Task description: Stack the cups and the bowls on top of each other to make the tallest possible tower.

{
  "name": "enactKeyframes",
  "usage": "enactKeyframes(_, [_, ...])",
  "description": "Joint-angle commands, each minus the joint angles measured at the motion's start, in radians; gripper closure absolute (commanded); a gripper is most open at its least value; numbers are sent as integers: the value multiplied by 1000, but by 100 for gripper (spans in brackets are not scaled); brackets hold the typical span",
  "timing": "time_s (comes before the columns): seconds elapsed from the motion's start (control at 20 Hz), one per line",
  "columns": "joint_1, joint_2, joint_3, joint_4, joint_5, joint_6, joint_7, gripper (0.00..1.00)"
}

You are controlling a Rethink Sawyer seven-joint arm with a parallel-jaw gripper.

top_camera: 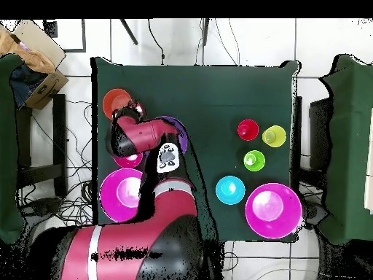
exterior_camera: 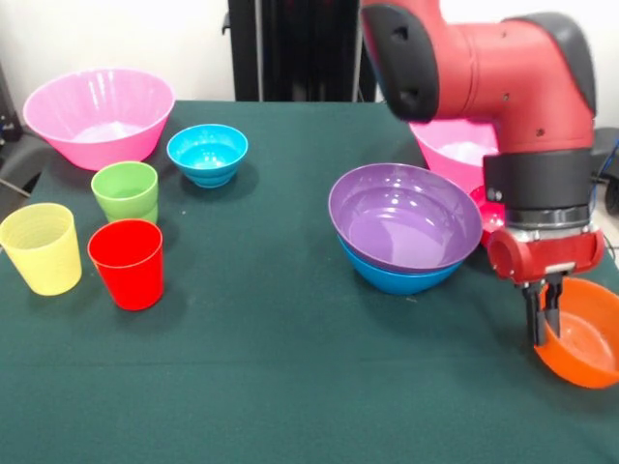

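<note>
Purple bowl nested in blue bowl

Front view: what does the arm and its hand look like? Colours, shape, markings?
Glossy red rounded arm with black oval joint caps and a black cylindrical wrist ringed by a silver band. Below that sits a red wrist block bearing a small white label. The hand is small, with dark slim fingers. The overhead view shows a grey button panel on the arm.

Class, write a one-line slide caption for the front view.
Gripper clamps the orange bowl's rim beside the purple bowl nested in the blue bowl.
</note>
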Motion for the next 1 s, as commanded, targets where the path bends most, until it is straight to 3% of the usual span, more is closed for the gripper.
enactKeyframes(0.05, [-13, -179, 114, -30, 104, 432, 50, 100])
enactKeyframes(0.4, [28, -192, 97, -177, 162, 710, 48, 100])
enactKeyframes(0.8, [18, -228, 128, -230, 193, 874, 7, 100])
enactKeyframes(1.0, [-10, -271, 146, -185, 196, 914, -58, 100])
